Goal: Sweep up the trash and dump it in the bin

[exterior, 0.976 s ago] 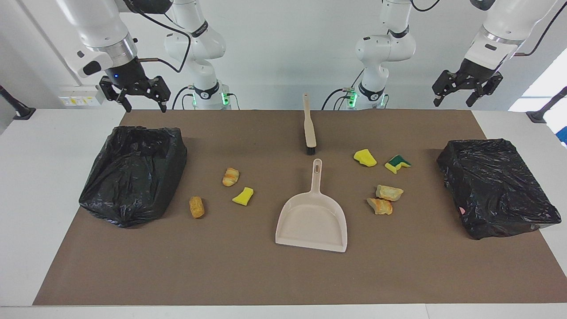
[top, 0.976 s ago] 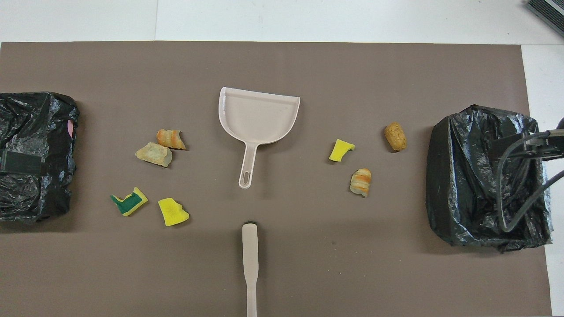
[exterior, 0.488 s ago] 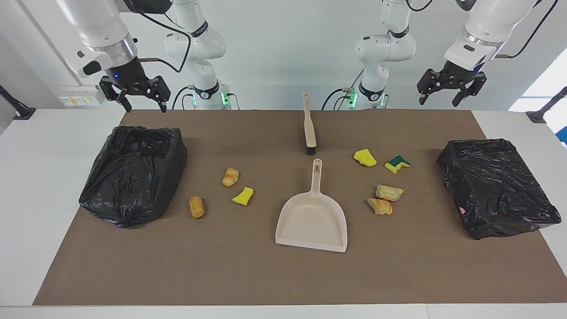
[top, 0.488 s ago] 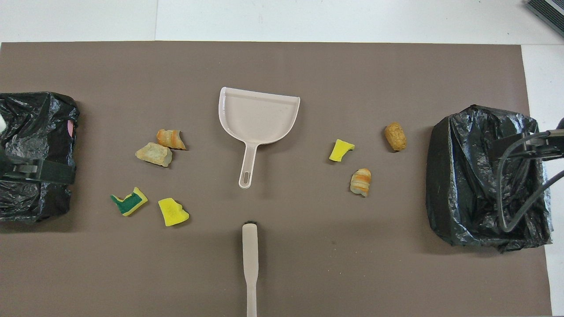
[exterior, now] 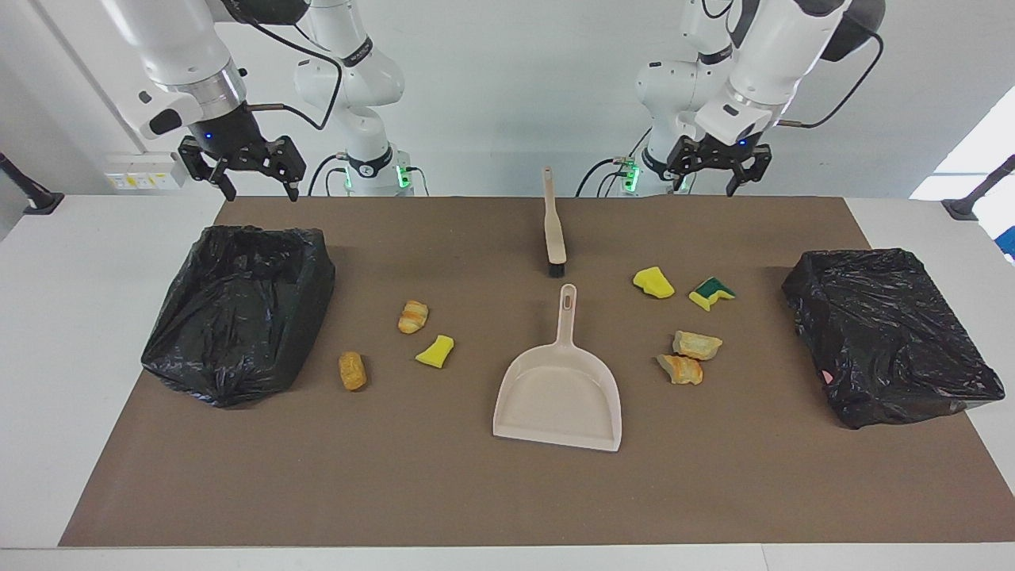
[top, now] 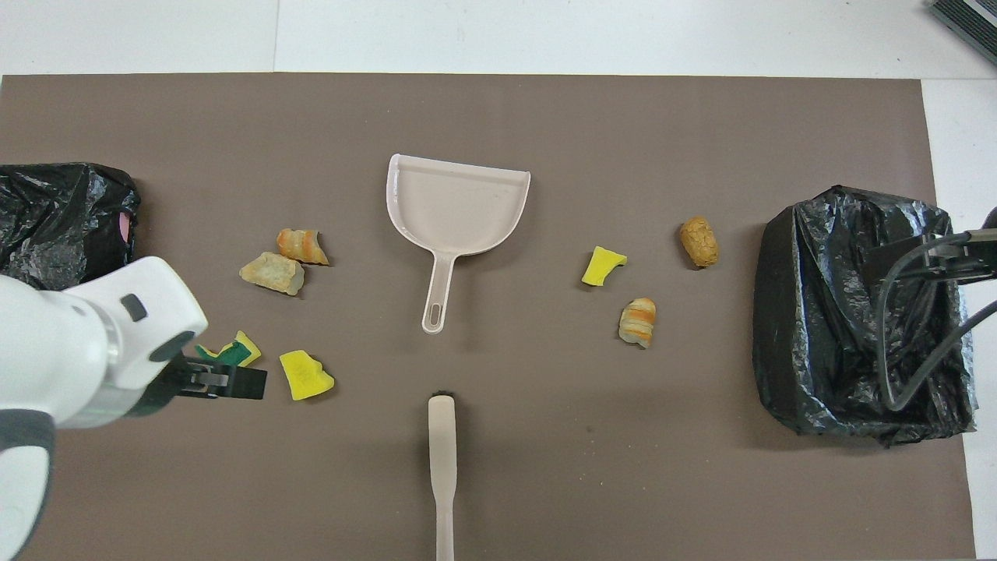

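A: Seven scraps of trash are counted on the brown mat, none yet swept. Three lie toward the right arm's end: an orange-tan piece, a striped piece and a yellow chunk. Four lie toward the left arm's end: a yellow chunk, the yellow-and-green sponge and two tan pieces that touch.

B: Tool placement is noted?

A: The dustpan is set mid-mat between the two groups, handle toward the robots; the brush is laid in line with it, at the mat's robot-side edge. Both are judged to be placed for equal reach. A bagged bin is stood at the right arm's end, another at the left arm's end.

B: Arm poses?

A: The left gripper is held raised, fingers apart, empty, over the group of scraps toward its end. The right gripper is parked over its bin, fingers apart, empty; it is recorded as waiting.
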`<state>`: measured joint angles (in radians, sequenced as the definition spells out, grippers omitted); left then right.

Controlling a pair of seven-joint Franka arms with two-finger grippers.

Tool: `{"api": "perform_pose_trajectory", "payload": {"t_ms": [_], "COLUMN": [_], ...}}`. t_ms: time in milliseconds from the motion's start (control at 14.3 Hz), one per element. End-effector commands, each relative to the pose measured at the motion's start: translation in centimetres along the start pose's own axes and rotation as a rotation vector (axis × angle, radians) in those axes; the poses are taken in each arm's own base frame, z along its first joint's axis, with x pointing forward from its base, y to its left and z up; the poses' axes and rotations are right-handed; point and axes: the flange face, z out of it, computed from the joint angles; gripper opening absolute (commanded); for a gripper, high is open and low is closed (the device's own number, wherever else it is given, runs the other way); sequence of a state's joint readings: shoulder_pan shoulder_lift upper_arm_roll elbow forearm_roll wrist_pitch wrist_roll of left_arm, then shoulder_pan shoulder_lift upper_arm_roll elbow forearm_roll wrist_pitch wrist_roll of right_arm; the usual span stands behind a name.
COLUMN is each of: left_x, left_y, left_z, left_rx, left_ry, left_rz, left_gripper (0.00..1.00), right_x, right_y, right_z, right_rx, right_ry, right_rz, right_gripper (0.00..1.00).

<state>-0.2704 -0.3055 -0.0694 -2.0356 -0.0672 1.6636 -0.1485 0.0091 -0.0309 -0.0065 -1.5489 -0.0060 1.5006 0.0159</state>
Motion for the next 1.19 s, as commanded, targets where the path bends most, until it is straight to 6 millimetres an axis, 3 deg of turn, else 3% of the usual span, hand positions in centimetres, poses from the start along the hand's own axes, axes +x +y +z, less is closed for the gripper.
{"api": "perform_pose_trajectory", "payload": {"t_ms": [0,70,279,488,628,767,907,1116], "left_x": [-2.0,-2.5,-4.9,-9.0,-11.2,-13.4,-14.7,-16.0], "left_y": [4.5,6.0,11.7,17.1,19.2,21.2,22.7,23.6], "left_z": [3.2,4.3,7.9,14.1,19.0,22.1,23.6,24.7], "left_rx": [-0.004,-0.001,0.012,0.038,0.047,0.065,0.073,0.081], "left_ry": [0.016,0.015,0.006,-0.014,-0.012,-0.022,-0.024,-0.026], "left_rz": [0.002,0.008,0.005,0.011,0.013,0.028,0.024,0.024], "left_gripper": [1.00,1.00,1.00,1.00,1.00,1.00,1.00,1.00], "right_x": [-0.2,-0.2,-0.4,-0.4,-0.2,0.0,0.9,2.0], "right_y": [-1.0,-1.7,-1.5,-0.7,-1.0,-1.7,-2.5,-5.9], "right_z": [0.1,0.0,0.1,0.1,0.2,0.3,1.4,3.2], "right_rx": [0.018,0.019,0.017,0.018,0.007,0.006,0.011,0.001], "right_ry": [0.028,0.029,0.013,0.006,0.008,0.005,-0.010,-0.019], "right_rz": [-0.020,-0.032,-0.025,-0.033,-0.041,-0.052,-0.065,-0.122], "right_gripper": [1.00,1.00,1.00,1.00,1.00,1.00,1.00,1.00]}}
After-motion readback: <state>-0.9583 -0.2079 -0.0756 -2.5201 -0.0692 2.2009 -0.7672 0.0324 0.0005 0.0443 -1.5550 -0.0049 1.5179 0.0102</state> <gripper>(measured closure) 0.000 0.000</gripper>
